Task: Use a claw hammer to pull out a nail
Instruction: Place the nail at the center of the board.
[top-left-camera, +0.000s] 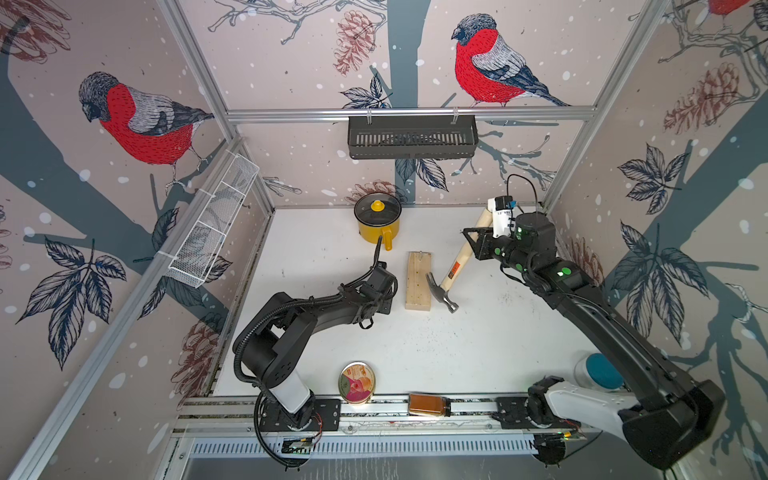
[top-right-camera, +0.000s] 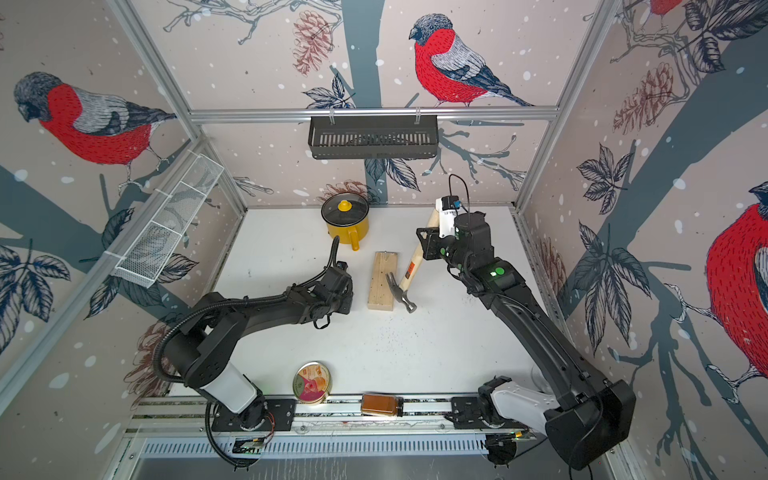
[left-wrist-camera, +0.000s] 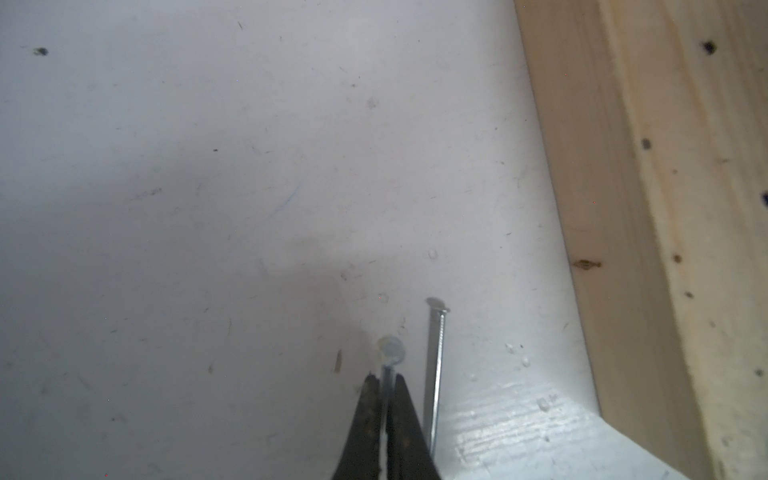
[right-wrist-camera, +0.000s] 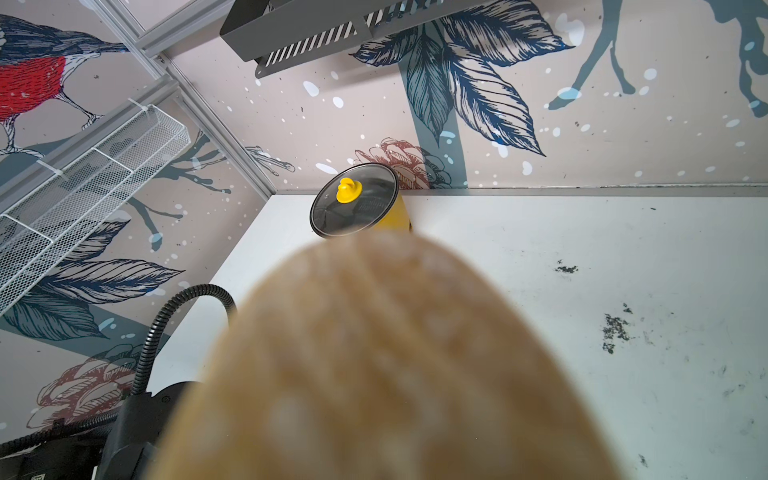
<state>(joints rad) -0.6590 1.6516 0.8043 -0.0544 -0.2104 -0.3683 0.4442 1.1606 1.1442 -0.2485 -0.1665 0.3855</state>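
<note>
The claw hammer (top-left-camera: 451, 270) (top-right-camera: 409, 272) slants down to the table, its steel head (top-left-camera: 444, 294) beside the right edge of a pale wooden block (top-left-camera: 417, 282) (top-right-camera: 381, 282). My right gripper (top-left-camera: 478, 245) (top-right-camera: 428, 245) is shut on the far end of the wooden handle, whose butt (right-wrist-camera: 374, 353) fills the right wrist view as a blur. My left gripper (left-wrist-camera: 387, 376) is shut on a nail (left-wrist-camera: 390, 353), head outward, just above the table left of the block (left-wrist-camera: 665, 208). A second nail (left-wrist-camera: 435, 365) lies on the table beside it.
A yellow pot with a glass lid (top-left-camera: 377, 222) stands at the back. A round tin (top-left-camera: 356, 382), a brown jar (top-left-camera: 428, 405) and a teal-lidded jar (top-left-camera: 600, 371) sit near the front rail. A black basket (top-left-camera: 411, 137) and a white wire basket (top-left-camera: 212, 224) hang on the walls.
</note>
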